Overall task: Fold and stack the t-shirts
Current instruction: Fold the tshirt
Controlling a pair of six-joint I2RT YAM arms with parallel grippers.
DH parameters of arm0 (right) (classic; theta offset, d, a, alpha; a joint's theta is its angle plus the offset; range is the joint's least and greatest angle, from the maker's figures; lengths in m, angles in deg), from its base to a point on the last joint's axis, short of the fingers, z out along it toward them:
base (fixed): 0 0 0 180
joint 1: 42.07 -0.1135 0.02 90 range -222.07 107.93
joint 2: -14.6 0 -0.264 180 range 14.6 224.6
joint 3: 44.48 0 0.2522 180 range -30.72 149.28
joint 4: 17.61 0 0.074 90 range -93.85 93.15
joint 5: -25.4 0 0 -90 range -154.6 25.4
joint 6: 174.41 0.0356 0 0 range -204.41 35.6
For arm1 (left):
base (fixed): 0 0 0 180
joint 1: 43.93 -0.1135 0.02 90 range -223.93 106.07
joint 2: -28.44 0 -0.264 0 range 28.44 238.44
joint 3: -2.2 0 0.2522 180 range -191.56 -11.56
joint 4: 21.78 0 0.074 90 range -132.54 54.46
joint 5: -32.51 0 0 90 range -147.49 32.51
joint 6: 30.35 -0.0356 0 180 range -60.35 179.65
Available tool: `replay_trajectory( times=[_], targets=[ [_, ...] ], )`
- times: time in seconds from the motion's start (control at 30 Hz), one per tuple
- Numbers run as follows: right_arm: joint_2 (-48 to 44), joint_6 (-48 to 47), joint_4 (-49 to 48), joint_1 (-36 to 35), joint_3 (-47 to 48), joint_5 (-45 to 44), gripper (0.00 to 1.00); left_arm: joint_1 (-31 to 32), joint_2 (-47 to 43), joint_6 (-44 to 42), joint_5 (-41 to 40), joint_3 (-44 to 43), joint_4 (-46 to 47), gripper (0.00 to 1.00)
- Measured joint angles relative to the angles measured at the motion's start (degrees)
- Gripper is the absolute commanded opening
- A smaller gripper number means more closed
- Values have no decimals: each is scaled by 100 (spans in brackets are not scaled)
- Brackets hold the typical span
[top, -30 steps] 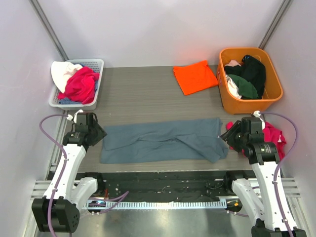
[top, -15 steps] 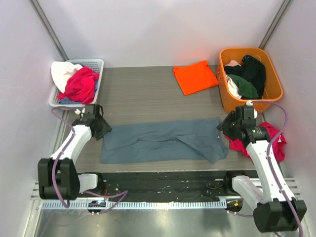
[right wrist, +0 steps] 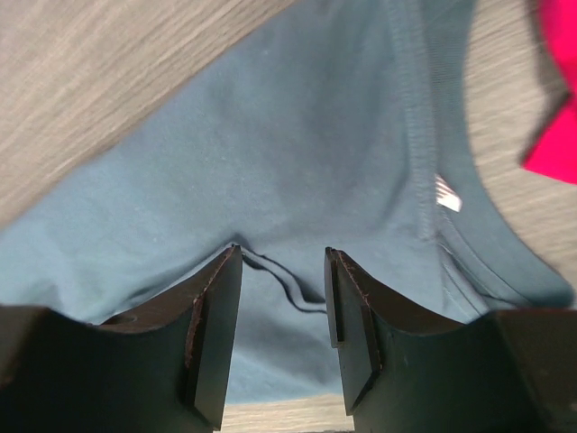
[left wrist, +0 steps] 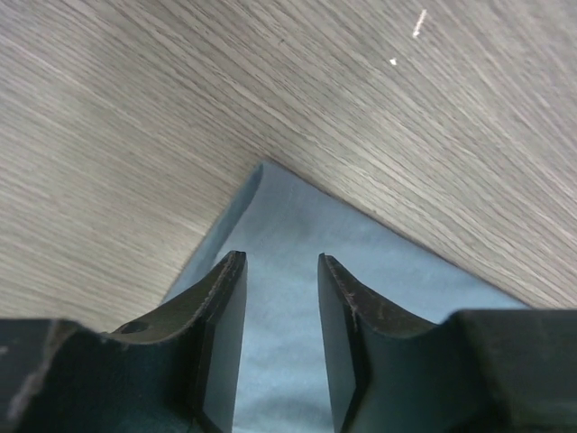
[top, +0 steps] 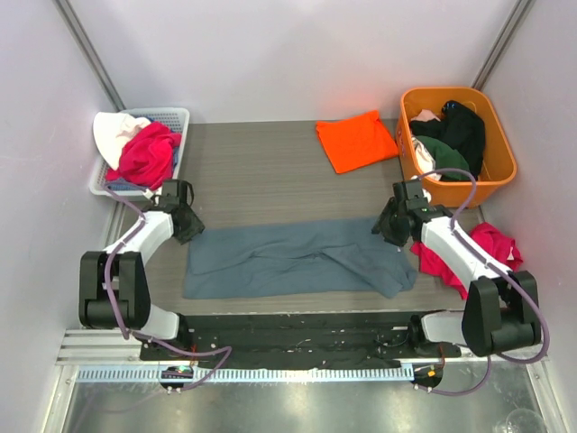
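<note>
The slate blue-grey t-shirt [top: 297,257] lies folded into a long band across the near part of the table. The folded orange t-shirt [top: 356,140] lies flat at the back right. My left gripper [top: 191,227] is open over the band's far left corner; the wrist view shows that corner [left wrist: 270,194] between the open fingers. My right gripper [top: 386,229] is open over the band's far right end, near the collar [right wrist: 424,135]; a small fold of cloth [right wrist: 284,280] lies between its fingers.
An orange tub [top: 500,171] of dark clothes stands at the back right. A grey basket [top: 176,117] with red and white clothes stands at the back left. A red garment [top: 491,248] lies under the right arm, its edge in the right wrist view [right wrist: 554,108].
Both arms have swung forward and inward from the table's sides. The grippers now sit over the far corners of the blue-grey shirt. The shirt has not moved.
</note>
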Motion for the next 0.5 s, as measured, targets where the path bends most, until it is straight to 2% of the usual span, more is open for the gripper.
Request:
replay_trajectory(
  times=[0.33, 0.5],
  targets=[
    [809, 2, -529, -240, 48, -116, 50, 0, 601, -68, -46, -46, 138, 33],
    [1141, 0, -691, -245, 48, -146, 50, 0, 866, -151, -98, -273, 173, 26]
  ],
)
